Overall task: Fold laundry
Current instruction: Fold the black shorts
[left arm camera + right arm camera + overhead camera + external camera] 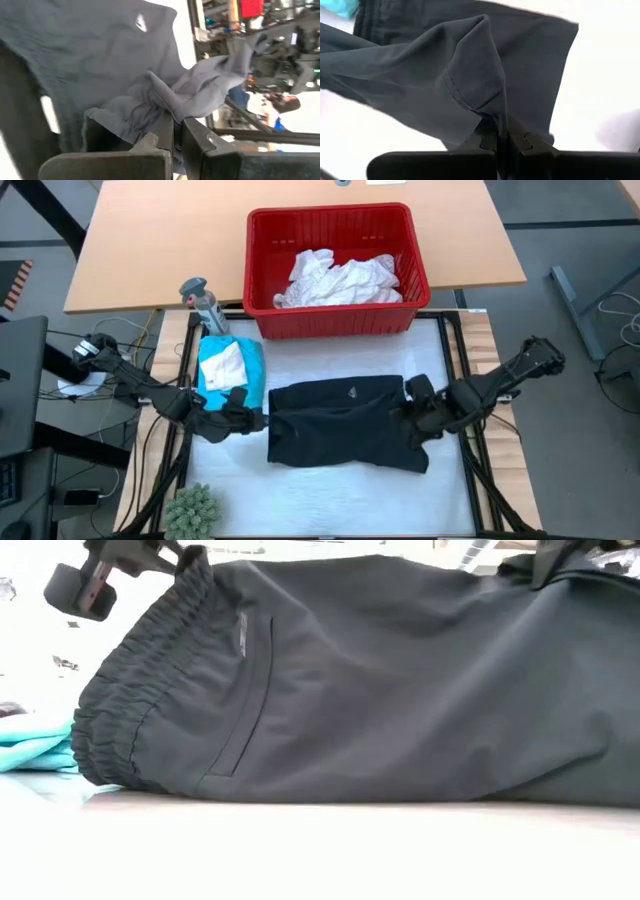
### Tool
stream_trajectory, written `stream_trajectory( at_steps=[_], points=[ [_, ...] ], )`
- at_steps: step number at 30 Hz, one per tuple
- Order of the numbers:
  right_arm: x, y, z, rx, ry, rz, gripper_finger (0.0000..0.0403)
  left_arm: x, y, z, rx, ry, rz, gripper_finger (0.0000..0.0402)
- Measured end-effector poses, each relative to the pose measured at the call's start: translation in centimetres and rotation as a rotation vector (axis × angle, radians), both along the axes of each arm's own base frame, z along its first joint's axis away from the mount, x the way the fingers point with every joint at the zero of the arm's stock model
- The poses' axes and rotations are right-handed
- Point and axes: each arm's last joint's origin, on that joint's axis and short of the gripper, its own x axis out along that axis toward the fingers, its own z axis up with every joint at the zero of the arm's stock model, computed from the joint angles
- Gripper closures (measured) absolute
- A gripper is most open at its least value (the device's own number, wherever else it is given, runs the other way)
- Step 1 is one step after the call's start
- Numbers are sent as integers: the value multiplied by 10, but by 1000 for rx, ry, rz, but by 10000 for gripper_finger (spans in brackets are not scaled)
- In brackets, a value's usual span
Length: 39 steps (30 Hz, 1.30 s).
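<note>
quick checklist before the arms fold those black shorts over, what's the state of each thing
1. Left gripper shut on the elastic waistband of the black fabric shorts: ok.
2. Right gripper shut on the shorts' hem: ok.
3. Shorts held up between the two grippers over the white mat: ok.
4. Folded teal cloth garment with a white cloth piece on top lies right beside the waistband, may get brushed: not ok.
5. Red plastic basket holding white laundry stands apart from the shorts: ok.
6. Fabric caught evenly in both grips: cannot tell.
</note>
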Motion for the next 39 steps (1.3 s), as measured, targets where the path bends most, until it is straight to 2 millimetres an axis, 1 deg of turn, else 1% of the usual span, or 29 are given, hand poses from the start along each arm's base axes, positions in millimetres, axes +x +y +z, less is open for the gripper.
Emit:
stream_trajectory(
  at_steps=[8, 16, 19, 27, 35, 39],
  points=[
    [9, -22, 0, -23, 51, 3, 377, -5, 16, -14, 81, 166, 68, 401],
    [8, -37, -3, -27, 115, -31, 377, 1, 35, -13, 154, 175, 156, 401],
    [10, -42, -10, -38, 143, -26, 377, 3, 41, -13, 172, 187, 170, 401],
    [17, -62, -39, -44, 204, -1, 377, 6, 57, -14, 220, 227, 198, 401],
    [18, -84, -53, -63, 259, 1, 377, 9, 75, -15, 284, 279, 227, 401],
    [20, -95, -59, -69, 259, 8, 377, 12, 83, -17, 327, 316, 235, 401]
  ],
)
